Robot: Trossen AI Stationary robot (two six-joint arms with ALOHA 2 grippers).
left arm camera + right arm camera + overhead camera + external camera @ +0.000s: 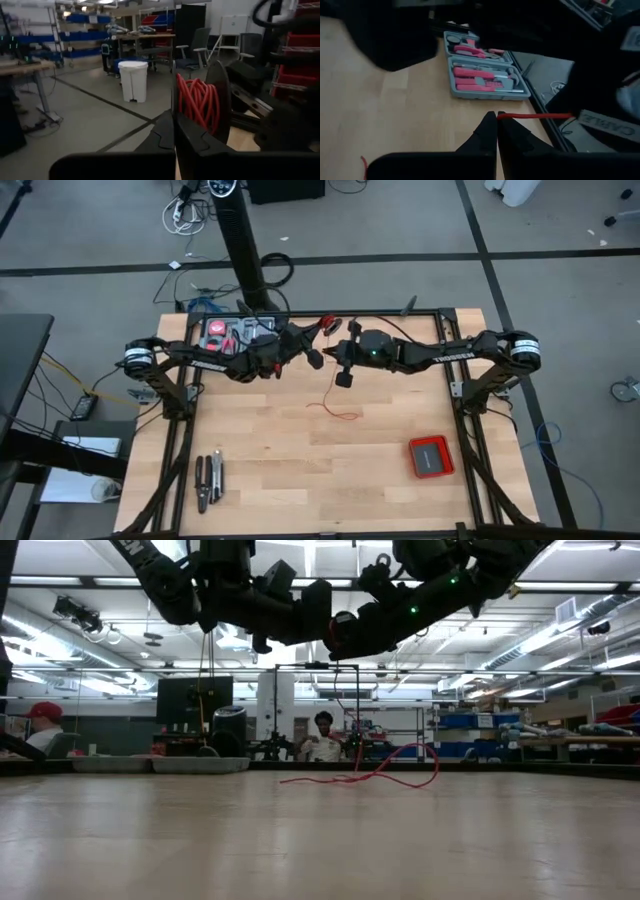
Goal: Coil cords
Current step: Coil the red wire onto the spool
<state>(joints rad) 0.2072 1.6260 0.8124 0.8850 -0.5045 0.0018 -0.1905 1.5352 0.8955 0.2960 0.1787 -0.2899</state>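
Lying flat at the left front of the pale planked desk (pixel 300 470) are dark pliers (pixel 208 480), with a grey tool case (pixel 240 335) of pink tools at the back edge. Left gripper (pixel 312 350) is pinching a black spool (pixel 218 100) wound with glossy red wire (pixel 200 102), above mid-desk. Right gripper (pixel 343 377) is pinching the taut strand; loose squiggles are trailing onto open wood. Red square box (pixel 431 456) is sitting front right.

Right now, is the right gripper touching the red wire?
Touching. The right wrist view shows the red wire running taut straight into the shut tips of the right gripper, pinched between them.
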